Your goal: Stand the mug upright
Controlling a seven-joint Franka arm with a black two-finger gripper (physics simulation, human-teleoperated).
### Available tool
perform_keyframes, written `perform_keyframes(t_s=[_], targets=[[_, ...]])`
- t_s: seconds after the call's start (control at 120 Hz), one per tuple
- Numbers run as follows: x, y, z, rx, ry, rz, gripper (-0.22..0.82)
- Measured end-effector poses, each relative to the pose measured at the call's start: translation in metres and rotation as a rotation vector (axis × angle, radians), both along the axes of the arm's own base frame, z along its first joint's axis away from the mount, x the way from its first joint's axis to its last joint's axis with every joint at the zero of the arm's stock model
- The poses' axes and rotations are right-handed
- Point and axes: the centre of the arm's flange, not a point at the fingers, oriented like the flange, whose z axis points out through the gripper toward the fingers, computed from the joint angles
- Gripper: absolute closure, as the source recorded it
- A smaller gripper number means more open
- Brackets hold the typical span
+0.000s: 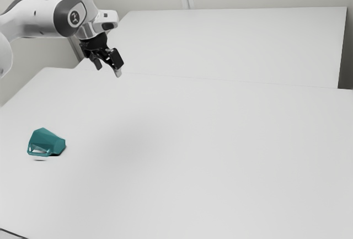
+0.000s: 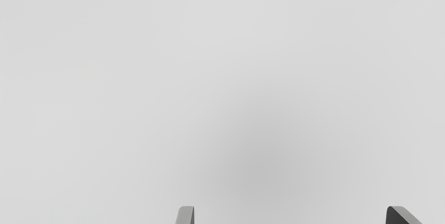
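A teal mug (image 1: pixel 45 141) lies on its side at the exterior view's left, its handle on the side toward that view's bottom edge. The black gripper (image 1: pixel 108 71) hangs high above the table near the exterior view's upper left, well apart from the mug. In the wrist view the gripper (image 2: pixel 290 215) is open, its two fingertips wide apart with only bare table surface between them.
The white table (image 1: pixel 209 156) stretches across the exterior view. Behind it lies a second white tabletop, reaching toward the wall. A thin dark line crosses the exterior view's lower left corner.
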Motion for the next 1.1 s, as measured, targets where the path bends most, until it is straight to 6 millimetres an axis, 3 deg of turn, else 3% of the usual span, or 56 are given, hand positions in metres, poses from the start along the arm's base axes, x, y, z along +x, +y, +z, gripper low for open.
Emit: perform_keyframes(t_s=[0.15,0.208,0.275,0.433,0.542,0.817,1.1], targets=[[0.0,0.002,0.0,0.001,-0.014,0.018,0.0],[0.0,0.012,0.001,0.002,-0.018,0.036,0.0],[0.0,0.044,-0.003,0.002,-0.016,0.082,0.0],[-0.016,0.153,-0.024,-0.069,0.019,0.234,0.0],[-0.019,0.205,-0.045,-0.123,0.055,0.277,0.0],[-0.033,0.293,-0.11,-0.193,0.163,0.253,0.0],[-0.075,0.359,-0.147,-0.219,0.223,0.193,0.0]])
